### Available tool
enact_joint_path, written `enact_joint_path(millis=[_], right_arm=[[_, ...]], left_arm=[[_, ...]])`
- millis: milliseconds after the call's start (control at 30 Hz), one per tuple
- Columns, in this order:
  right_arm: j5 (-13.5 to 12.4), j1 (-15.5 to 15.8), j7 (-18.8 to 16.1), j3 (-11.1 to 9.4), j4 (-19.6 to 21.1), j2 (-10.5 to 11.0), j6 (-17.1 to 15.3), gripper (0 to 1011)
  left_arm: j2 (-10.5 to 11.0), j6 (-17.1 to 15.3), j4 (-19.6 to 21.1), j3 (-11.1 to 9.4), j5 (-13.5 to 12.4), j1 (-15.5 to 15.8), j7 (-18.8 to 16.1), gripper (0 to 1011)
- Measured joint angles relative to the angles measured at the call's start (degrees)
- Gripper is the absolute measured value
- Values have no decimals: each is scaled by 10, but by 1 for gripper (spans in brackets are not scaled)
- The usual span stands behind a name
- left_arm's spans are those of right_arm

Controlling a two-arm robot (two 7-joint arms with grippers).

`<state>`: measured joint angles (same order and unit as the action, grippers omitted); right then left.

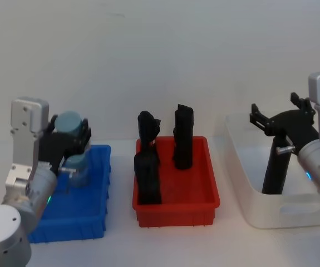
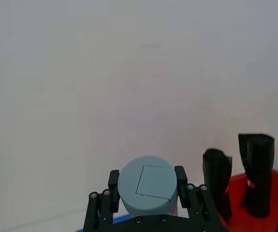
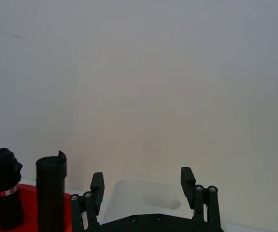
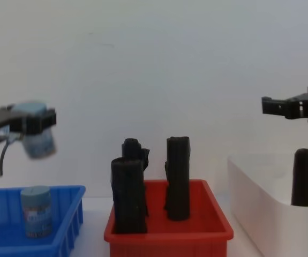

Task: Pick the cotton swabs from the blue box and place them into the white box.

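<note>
left gripper (image 2: pixel 146 177) is clamped on a small round translucent grey-blue plastic tub of cotton swabs (image 2: pixel 147 189), with one black finger pressed against each side of its body and its pale lid facing the wrist camera. in the chest view this held tub hangs in the air above the small bright blue ribbed plastic box (image 4: pixel 62 224), well clear of the rim and tipped a little. a second tub of cotton swabs (image 4: pixel 36 210), with a blue-and-white printed label, stands upright on the floor of the blue box, below the held one and apart from it

right gripper (image 3: pixel 142 175) hovers over the smooth white open-topped plastic box (image 1: pixel 285 214) on the robot's right, its fingers spread wide with nothing between them. inside the white box a tall black rolled cylinder (image 4: pixel 307 176) stands upright near the front wall, its top rising above the rim and below the gripper, not touching it

between the two boxes sits a red open-topped plastic bin (image 1: pixel 176 210), near both but touching neither. it holds three more black rolls (image 1: pixel 147 178), all upright, one at the front left and two farther back. everything rests on a plain white table (image 1: pixel 121 245) against a plain white wall (image 1: pixel 160 55)
</note>
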<state>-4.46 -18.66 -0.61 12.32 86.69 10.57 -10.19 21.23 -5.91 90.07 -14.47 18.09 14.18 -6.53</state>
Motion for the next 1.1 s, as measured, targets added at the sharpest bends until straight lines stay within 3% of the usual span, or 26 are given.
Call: enact_joint_path(millis=[600, 1100], right_arm=[[19, 14, -110, 12, 23, 11, 85, 1002], [70, -18, -122, 29, -37, -10, 123, 1002]], left_arm=[[-17, 86, 72, 2, -13, 19, 42, 689], [-52, 156, 111, -9, -11, 56, 108, 689]])
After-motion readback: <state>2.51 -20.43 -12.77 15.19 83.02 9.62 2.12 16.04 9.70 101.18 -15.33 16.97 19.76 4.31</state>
